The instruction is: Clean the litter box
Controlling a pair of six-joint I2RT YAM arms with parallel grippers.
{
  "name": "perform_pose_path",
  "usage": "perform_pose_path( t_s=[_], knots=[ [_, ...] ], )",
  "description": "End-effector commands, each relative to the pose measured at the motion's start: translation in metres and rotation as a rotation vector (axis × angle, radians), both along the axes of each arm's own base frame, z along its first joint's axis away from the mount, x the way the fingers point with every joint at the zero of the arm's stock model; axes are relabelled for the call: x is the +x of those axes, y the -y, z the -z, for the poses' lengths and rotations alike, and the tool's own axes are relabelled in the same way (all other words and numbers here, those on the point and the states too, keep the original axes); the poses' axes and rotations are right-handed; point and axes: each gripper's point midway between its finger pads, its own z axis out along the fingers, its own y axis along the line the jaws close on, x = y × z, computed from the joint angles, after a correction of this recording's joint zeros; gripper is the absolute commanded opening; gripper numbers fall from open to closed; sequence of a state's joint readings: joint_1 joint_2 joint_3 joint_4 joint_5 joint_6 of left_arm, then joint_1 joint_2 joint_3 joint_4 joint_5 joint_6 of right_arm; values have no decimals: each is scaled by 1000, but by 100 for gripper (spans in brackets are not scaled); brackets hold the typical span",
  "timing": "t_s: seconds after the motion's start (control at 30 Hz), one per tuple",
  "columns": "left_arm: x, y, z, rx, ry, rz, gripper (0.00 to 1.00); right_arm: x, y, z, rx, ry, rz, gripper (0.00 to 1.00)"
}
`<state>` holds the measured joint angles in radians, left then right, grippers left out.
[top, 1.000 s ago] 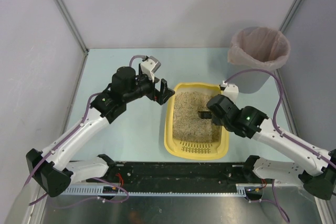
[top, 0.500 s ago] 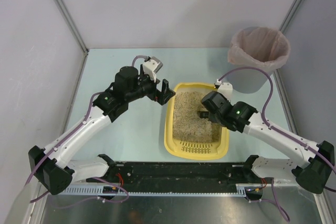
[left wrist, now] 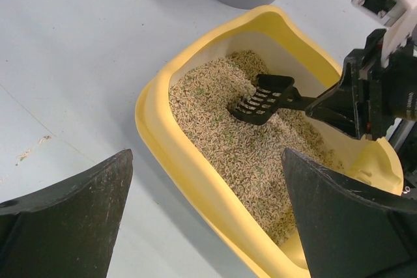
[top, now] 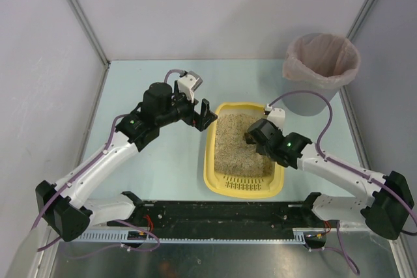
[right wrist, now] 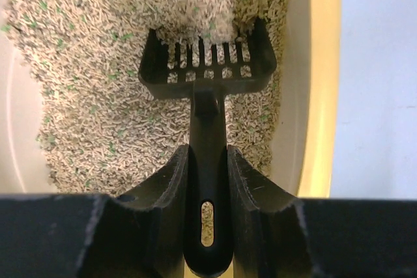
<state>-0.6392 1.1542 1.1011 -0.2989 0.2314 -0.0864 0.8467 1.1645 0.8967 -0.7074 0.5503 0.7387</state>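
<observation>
From above, the litter box (top: 210, 154) sits on the tabletop (top: 150, 161) between the arms, with the bin (top: 320, 63) beyond its far right corner. The left hand (top: 207, 116) hovers just beside the far left rim.

Left wrist view: its fingers (left wrist: 71, 219) gape wide, gripping nothing, while the scoop (left wrist: 264, 99) digs into the litter (left wrist: 228, 135).

Right wrist view — the right hand (right wrist: 207, 161) clamps the scoop's handle. It seems best to drive the head low and forward, then lift it level so clean grains sift out.

Left gripper (top: 207, 114): jaws wide apart, nothing between. Right gripper (right wrist: 207, 161): jaws clamped on scoop (right wrist: 207, 69) handle, head beyond the tips.
</observation>
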Motion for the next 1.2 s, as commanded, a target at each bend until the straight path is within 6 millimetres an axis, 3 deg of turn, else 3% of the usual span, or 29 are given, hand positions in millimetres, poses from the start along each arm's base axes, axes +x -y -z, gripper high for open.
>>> perform_pose_path(
  t_s=[0.0, 0.17, 0.4, 0.63, 0.67, 0.8, 0.9, 1.03, 1.17],
  knots=[
    [1, 2, -9, -8, 38, 13, 100, 4, -3, 22, 32, 14, 7, 0],
    [1, 2, -10, -9, 42, 13, 100, 1, 4, 29, 33, 78, 36, 0],
    [1, 2, -11, -10, 41, 13, 100, -7, 8, 20, 67, 236, 61, 0],
    [0, 3, -10, -14, 35, 17, 100, -9, -3, 15, 128, 269, 2, 0],
    [-1, 3, -12, -17, 36, 18, 100, -10, -5, 15, 133, 263, -3, 3],
    [-2, 3, -12, -20, 35, 23, 100, -14, -4, 13, 145, 238, 9, 45],
    [-3, 3, -14, -24, 37, 24, 100, -14, -4, 6, 151, 237, 14, 61],
    [-4, 4, -14, -27, 36, 28, 100, -11, -10, -8, 145, 240, -4, 66],
    [-4, 3, -16, -29, 42, 27, 100, -12, -9, -9, 90, 201, -13, 68]
  ],
)
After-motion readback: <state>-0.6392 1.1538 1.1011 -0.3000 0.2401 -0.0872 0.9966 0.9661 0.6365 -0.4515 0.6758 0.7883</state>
